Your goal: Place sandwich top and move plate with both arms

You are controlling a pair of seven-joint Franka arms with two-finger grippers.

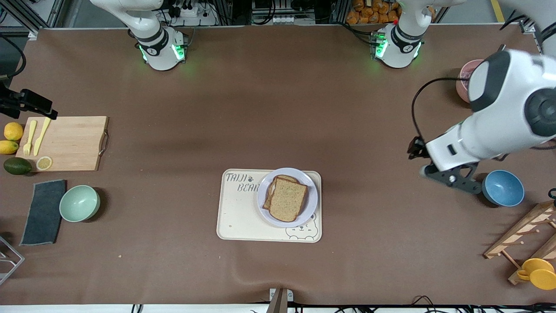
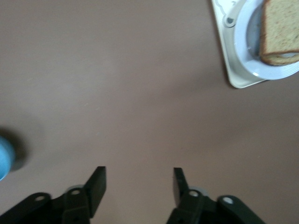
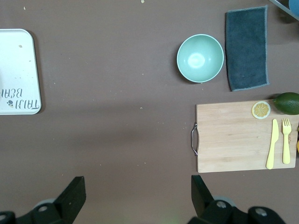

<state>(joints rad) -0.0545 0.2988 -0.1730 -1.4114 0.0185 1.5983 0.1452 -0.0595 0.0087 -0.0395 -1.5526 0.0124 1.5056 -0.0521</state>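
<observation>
Top (image 1: 286, 199) sits on plate (image 1: 311, 205) | both claws gape empty: left claw (image 2: 139, 184) over counter (image 1: 278, 108), right claw (image 3: 138, 193) too | I'd grip opposite rims evenly, lift level.

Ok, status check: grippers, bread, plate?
Left gripper open over bare table near blue bowl. Right gripper open, empty. Sandwich top on plate, plate on tray. Nothing blocking.

Bare worktop (image 1: 269, 108) fills the frame's centre and upper middle, open on all sides of the tray (image 1: 236, 217). Cutting board (image 1: 69, 141) and green bowl (image 1: 79, 203) crowd mid-left; blue bowl (image 1: 504, 188) and wooden rack (image 1: 527, 237) block lower right.
</observation>
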